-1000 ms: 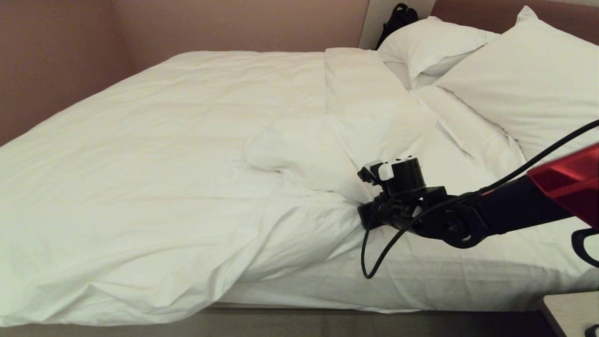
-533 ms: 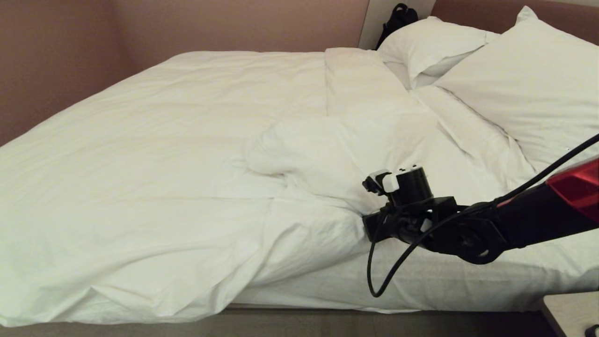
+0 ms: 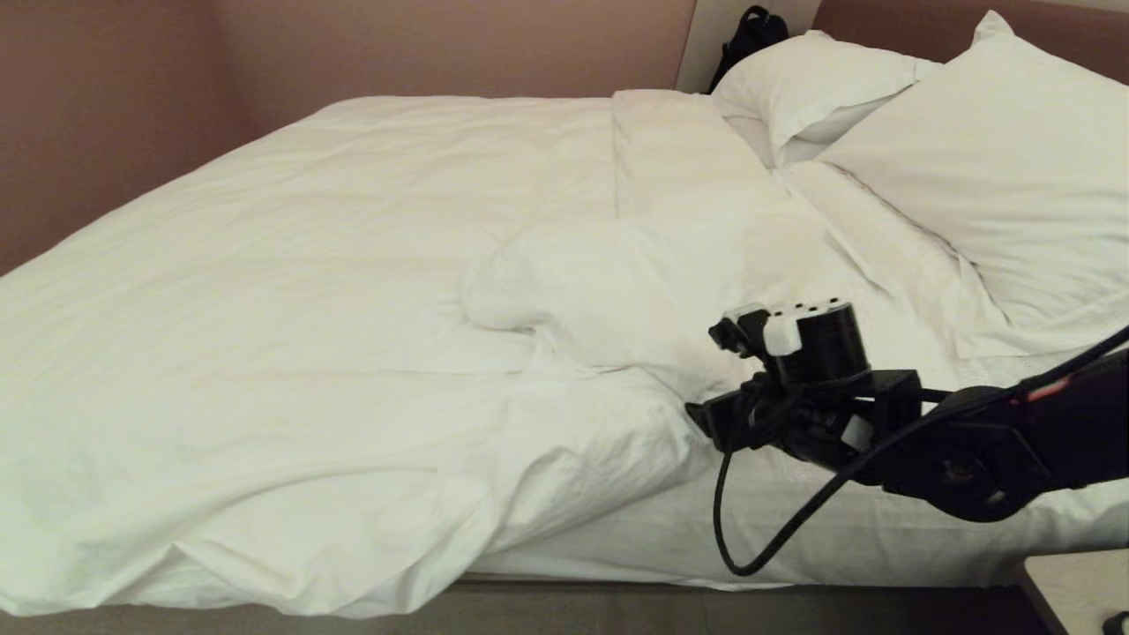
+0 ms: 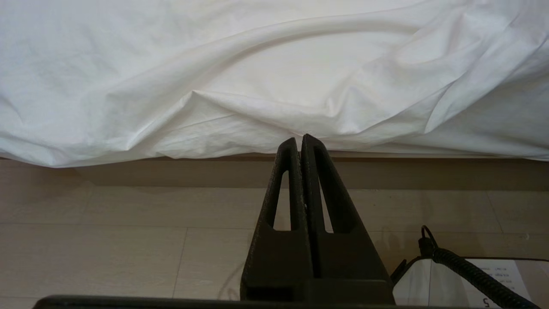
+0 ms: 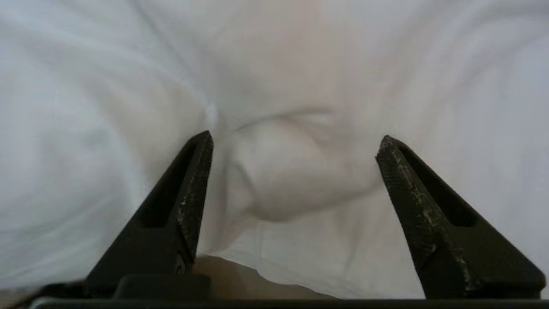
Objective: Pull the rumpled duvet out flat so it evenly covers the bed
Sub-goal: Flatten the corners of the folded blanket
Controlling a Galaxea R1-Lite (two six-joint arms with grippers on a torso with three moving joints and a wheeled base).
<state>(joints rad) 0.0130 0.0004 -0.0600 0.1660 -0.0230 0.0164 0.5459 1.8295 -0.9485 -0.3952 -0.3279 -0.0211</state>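
Observation:
The white duvet [image 3: 309, 291] covers the far and left parts of the bed [image 3: 794, 529]. A rumpled folded-back corner [image 3: 600, 300] lies near the middle, leaving bare sheet along the near right side. My right gripper [image 3: 706, 419] hovers at that fold's near edge. In the right wrist view the right gripper [image 5: 296, 143] is open, with a puffy bulge of duvet [image 5: 296, 171] ahead between the jaws and apart from both. My left gripper [image 4: 299, 139] is parked low in front of the bed's side, shut and empty, below the hanging duvet edge [image 4: 214, 64].
Two plump pillows [image 3: 988, 168] [image 3: 811, 84] lean at the headboard on the right. A black bag [image 3: 750, 35] sits behind them. A nightstand corner [image 3: 1076, 591] is at the near right. Brownish wall [image 3: 88, 115] borders the far side; pale floor [image 4: 107, 240] runs along the near side.
The right gripper has opened and let go of the duvet fold. Its arm has drawn back to the right and lower in the head view. The left arm has not moved.

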